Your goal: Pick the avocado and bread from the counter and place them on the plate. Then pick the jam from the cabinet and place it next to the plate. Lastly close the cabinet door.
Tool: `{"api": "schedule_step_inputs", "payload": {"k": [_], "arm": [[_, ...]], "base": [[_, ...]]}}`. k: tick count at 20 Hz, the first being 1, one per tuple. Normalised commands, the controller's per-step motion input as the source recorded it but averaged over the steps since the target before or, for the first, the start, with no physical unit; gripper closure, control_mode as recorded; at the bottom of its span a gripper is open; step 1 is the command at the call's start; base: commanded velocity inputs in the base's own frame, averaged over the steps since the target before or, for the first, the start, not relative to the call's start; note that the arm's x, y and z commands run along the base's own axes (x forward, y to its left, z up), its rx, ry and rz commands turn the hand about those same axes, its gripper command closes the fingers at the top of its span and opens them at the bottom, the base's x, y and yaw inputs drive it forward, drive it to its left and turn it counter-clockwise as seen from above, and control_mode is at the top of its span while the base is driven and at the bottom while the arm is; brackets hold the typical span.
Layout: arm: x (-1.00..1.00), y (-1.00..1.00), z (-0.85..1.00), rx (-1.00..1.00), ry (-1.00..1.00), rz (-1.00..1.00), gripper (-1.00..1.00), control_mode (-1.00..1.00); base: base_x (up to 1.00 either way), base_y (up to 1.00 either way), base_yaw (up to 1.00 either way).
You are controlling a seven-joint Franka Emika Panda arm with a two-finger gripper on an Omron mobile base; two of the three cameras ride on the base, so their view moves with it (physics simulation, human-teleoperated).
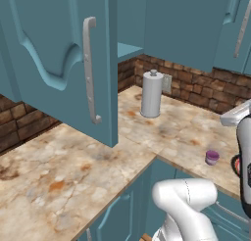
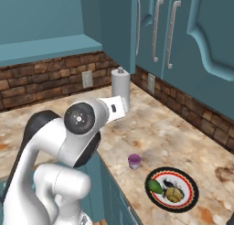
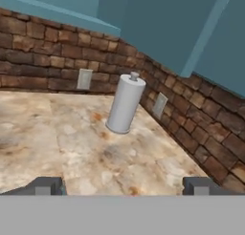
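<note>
The plate [image 2: 188, 181] lies on the counter [image 1: 73, 171] near its front edge, holding the dark green avocado [image 2: 155, 186] and the bread [image 2: 173, 194]. The purple jam [image 1: 212, 157] jar stands upright on the counter just left of the plate, also seen in the right base view as jam [image 2: 134, 161]. The cabinet door [image 1: 63, 63] hangs swung open over the counter, and the cabinet [image 1: 130, 24] shelf behind it shows bare. My gripper [image 3: 123, 186] is open, fingertips [image 3: 45, 185] wide apart with nothing between them, hovering above the counter and facing the back corner.
A tall grey paper-towel roll [image 3: 125, 104] stands in the corner by the brick backsplash [image 3: 48, 57], with wall outlets on either side. More closed teal wall doors [image 2: 183, 32] line the right wall. Teal drawer units [image 1: 122, 210] sit below the counter edge.
</note>
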Motion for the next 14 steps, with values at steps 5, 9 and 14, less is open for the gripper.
{"api": "schedule_step_inputs", "payload": {"k": [5, 9, 14], "arm": [[-0.10, 0.01, 0.13, -0.01, -0.17, 0.18, -1.00, -1.00], [-0.12, 0.06, 0.19, -0.13, -0.14, 0.13, -1.00, -1.00], [-0.07, 0.10, 0.24, -0.23, -0.13, 0.11, -1.00, -1.00]], "base": [[0.00, 0.00, 0.00], [0.00, 0.00, 0.00], [0.00, 0.00, 0.00]]}}
